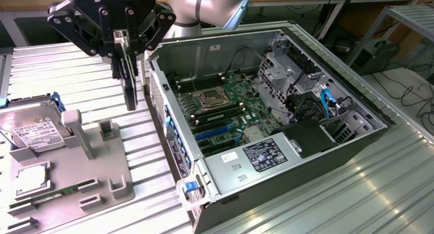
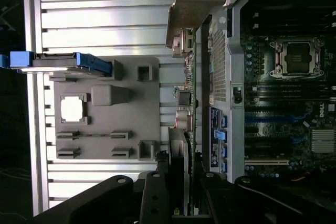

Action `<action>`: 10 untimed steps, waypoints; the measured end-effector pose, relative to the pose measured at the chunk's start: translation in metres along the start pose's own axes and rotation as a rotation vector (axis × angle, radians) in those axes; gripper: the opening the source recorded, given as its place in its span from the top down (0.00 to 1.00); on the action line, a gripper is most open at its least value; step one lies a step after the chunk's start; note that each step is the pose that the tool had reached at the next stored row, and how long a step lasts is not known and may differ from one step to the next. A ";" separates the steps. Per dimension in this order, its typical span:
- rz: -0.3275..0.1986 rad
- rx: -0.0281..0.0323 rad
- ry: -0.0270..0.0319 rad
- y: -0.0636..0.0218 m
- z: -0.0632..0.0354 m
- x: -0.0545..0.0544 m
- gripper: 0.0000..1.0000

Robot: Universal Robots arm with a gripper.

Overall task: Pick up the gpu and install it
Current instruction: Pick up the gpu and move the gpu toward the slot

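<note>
As the claw [image 1: 122, 50] clamps it, the gpu [image 1: 130, 89] hangs below, apparently edge-on.

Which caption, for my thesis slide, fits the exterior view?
The arm's fingers hold the gpu upright between the gray parts fixture and the open computer case.

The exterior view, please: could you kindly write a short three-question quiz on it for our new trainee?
1. True or false: the gpu is already seated inside the computer case.
2. Where does the hand hold the gpu? A) low over the case's open side; B) outside the case, upright over the table, between the grey holder and the case; C) flat on the holder.
3. Which part with a white label lies on the holder at the exterior view's left?
Key: 1 false; 2 B; 3 the hard drive.
</note>
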State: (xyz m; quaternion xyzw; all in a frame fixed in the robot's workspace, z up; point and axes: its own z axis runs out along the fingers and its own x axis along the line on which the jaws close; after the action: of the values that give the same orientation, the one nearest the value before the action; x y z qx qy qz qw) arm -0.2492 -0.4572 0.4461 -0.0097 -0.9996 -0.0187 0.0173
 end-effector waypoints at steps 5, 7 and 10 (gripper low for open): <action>0.000 0.0000 0.0000 0.0001 -0.0001 -0.004 0.73; 0.000 0.0000 0.0000 0.0001 -0.0001 -0.005 0.73; 0.000 0.0000 0.0000 0.0001 -0.0002 -0.007 0.73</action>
State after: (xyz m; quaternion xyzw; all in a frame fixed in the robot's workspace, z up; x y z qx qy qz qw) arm -0.2422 -0.4572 0.4460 -0.0097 -0.9996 -0.0187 0.0173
